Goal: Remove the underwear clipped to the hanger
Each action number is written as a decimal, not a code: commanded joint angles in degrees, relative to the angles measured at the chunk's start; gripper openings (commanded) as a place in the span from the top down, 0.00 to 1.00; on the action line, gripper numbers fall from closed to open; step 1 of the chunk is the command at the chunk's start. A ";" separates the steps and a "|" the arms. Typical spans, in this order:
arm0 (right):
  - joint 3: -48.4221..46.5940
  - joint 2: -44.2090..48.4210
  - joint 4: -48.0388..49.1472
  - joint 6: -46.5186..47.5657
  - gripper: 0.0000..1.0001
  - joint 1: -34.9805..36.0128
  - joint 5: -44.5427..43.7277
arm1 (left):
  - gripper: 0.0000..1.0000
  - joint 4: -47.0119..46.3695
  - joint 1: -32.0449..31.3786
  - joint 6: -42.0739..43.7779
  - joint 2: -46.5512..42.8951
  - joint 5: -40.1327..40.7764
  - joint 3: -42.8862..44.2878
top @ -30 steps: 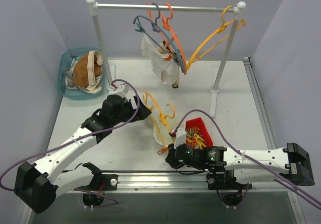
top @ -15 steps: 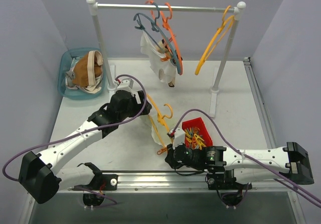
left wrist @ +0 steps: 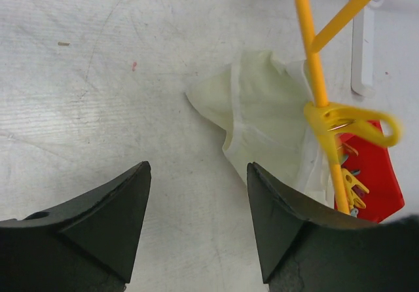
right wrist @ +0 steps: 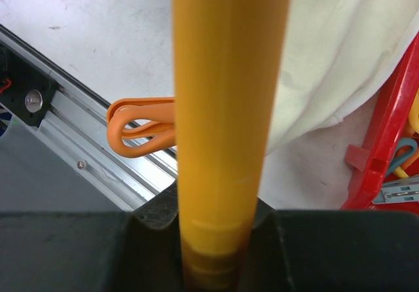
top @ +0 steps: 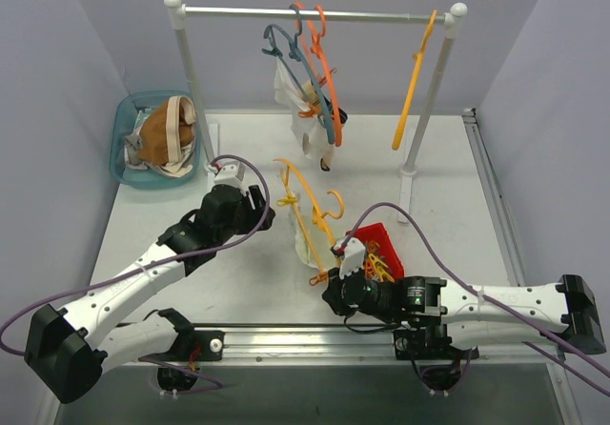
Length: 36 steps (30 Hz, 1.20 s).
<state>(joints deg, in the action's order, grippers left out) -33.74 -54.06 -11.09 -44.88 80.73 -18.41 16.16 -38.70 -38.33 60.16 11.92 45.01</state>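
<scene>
Clamped tight, the right fingers point(right wrist: 85, 253) grip the thick shaft of a yellow hanger point(right wrist: 222, 109), which fills the notch between them. Just left of that shaft an orange clothespin point(right wrist: 141, 127) sticks out sideways over the metal rail at the near edge of the tabletop point(left wrist: 98, 76). To the right of the shaft hangs the cream underwear point(left wrist: 262, 128), and beyond it the corner of a red bin point(right wrist: 383, 154) shows, with coloured clothespins inside.

A little farther in and to the left, the left fingers point(left wrist: 98, 226) stand apart, with only bare tabletop between them and nothing held. They point toward the cream underwear, which lies near but ahead of their tips, not touching them. A yellow clothespin point(left wrist: 340, 118) pins this piece to the hanger's thin arm, and the fabric droops below it in loose folds. Its lower edge seems to rest on the tabletop, though this is hard to tell.

Seen from above, the held hanger stands tilted between the two arms, just left of the red bin.

At the back, a white rack point(top: 315, 12) carries a blue hanger point(top: 291, 53) and an orange hanger point(top: 324, 72) close together, with white underwear point(top: 297, 101) hanging from them. A second yellow hanger point(top: 416, 72) hangs near the right post. In the far left corner a teal basket point(top: 121, 130) holds brown and cream underwear point(top: 162, 134).
</scene>
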 commanded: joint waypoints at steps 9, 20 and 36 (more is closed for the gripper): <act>-2.91 -1.39 -1.12 0.50 1.00 0.13 -2.94 | 0.03 -11.50 -0.06 -6.76 -6.20 -1.46 -2.22; -4.06 -4.73 -0.95 0.85 1.00 0.31 -2.68 | 0.06 -10.09 -1.03 -7.81 5.22 -3.75 5.96; -5.20 -6.67 -0.86 1.73 1.00 0.57 -3.03 | 0.01 -8.87 -1.56 -7.38 10.41 -0.67 8.51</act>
<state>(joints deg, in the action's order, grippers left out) -36.53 -60.58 -12.25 -43.77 80.73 -18.83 8.45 -39.77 -45.95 70.43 9.50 50.33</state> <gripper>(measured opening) 0.124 0.973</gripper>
